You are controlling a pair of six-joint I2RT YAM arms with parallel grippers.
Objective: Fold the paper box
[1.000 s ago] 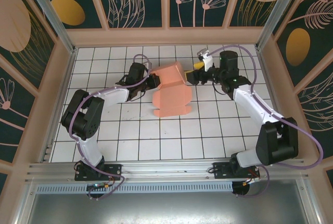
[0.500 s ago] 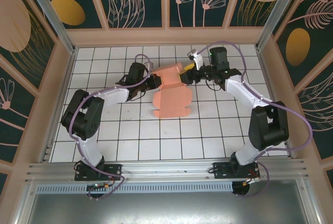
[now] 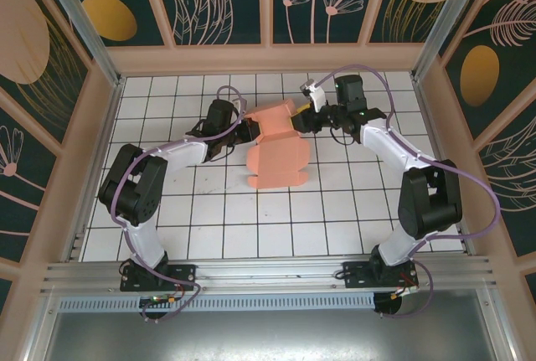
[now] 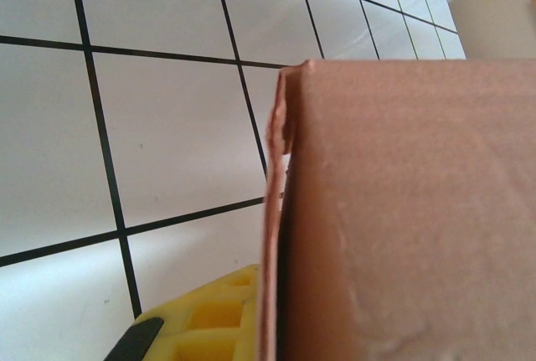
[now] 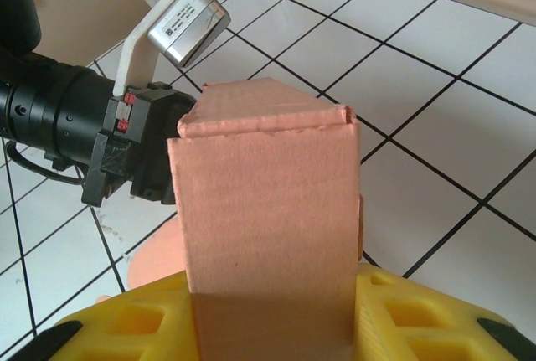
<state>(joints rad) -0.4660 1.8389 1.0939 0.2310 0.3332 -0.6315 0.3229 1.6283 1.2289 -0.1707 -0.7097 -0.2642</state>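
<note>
From above: seeing the paper box (image 3: 276, 150) lying on the white, black-gridded worktop (image 3: 209, 227), toward the far middle, its near part flat with rounded flaps and its far part raised. Finding the left claw (image 3: 249, 132) at the box's left edge and the right claw (image 3: 301, 120) at the raised far-right corner, both touching card. Noting purple cables (image 3: 360, 66) looping over the arms, walls (image 3: 222, 1) of dark teal panels with leaf and flower drawings closing in three sides, and a metal rail (image 3: 268, 273) crossing the near edge by the arm bases. Losing both sets of fingertips under the black wrists and the card.

From the left wrist: facing an upright card wall of the box (image 4: 402, 227) blocking the right half. Catching one yellow finger (image 4: 209, 323) at the bottom, just left of the card's thin edge and touching it. Losing the opposite finger behind the card, this claw being clamped on it.

From the right wrist: looking along an upright folded panel of the box (image 5: 268, 210), its top fold slightly crushed. Seeing yellow fingers (image 5: 126, 327) part open on both sides of it, their bases cut off at the bottom. Spotting, behind and to the left, the left arm's black wrist (image 5: 75, 118) and a silver camera housing (image 5: 186, 19) on a white bracket (image 5: 134, 55), close against the box; finding small red marks beneath the bracket too small to read
</note>
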